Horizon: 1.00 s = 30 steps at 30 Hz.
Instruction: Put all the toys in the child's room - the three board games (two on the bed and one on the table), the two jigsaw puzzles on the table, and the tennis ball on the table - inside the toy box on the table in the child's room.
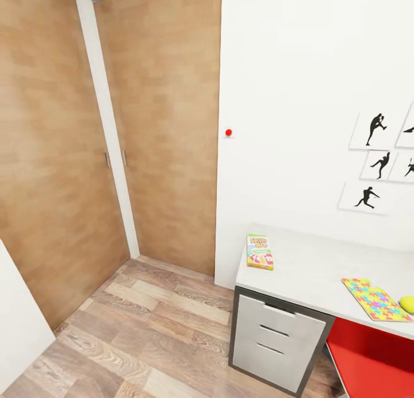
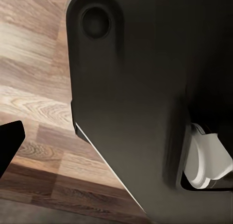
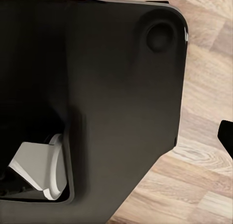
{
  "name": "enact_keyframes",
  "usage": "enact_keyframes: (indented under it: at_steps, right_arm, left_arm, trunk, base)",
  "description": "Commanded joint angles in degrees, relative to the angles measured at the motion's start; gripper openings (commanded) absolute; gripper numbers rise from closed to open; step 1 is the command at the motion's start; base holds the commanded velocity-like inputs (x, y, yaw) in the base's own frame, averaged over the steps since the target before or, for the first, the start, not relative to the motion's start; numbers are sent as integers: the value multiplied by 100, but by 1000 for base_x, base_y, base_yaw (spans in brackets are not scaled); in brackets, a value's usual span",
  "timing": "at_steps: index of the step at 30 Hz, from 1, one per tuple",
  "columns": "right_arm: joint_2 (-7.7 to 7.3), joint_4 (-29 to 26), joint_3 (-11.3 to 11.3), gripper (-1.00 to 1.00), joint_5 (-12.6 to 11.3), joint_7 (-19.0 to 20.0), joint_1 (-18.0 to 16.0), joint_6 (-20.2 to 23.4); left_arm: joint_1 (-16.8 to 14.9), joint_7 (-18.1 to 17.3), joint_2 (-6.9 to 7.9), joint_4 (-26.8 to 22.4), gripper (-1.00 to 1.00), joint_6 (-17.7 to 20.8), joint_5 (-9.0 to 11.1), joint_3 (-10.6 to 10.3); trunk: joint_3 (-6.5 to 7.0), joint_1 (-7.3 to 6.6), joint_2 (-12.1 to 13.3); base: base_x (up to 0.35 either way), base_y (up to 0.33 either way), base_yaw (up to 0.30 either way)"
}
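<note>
Head view: the white-topped bench [image 1: 322, 266] stands against the white wall at lower right, its three-drawer unit [image 1: 277, 339] below. A green-topped board game [image 1: 259, 251] lies flat near the bench's left end; a jigsaw puzzle [image 1: 375, 299] lies well apart to the right, with the tennis ball [image 1: 407, 304] just beside it at the picture's edge. Athlete-silhouette pictures [image 1: 376, 162] hang above. Wood-panel doors [image 1: 115, 127] stand at left. Wrist views: dark robot body [image 2: 145, 103] over wood-plank floor [image 3: 208, 175] — claw states cannot be told.

Wood-panelled wardrobe doors [image 1: 63, 156] meet a white wall [image 1: 299, 99] hung with black athlete-silhouette pictures [image 1: 376, 162], above a wood-plank floor [image 1: 144, 335].
</note>
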Motion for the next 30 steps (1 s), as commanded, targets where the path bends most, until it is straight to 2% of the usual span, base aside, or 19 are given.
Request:
enact_keyframes:
  at_steps: [1,30]
  right_arm:
    - [1,-2,0,100,6,-4,1,-16]
    - [1,-2,0,100,6,-4,1,-16]
  left_arm:
    - [1,0,2,-6,100,-8,-2,6]
    - [1,0,6,-3,100,-8,-6,-22]
  trunk:
    - [13,-22,37]
    - [534,-659,1200]
  base:
    - [0,0,0]
    - [0,0,0]
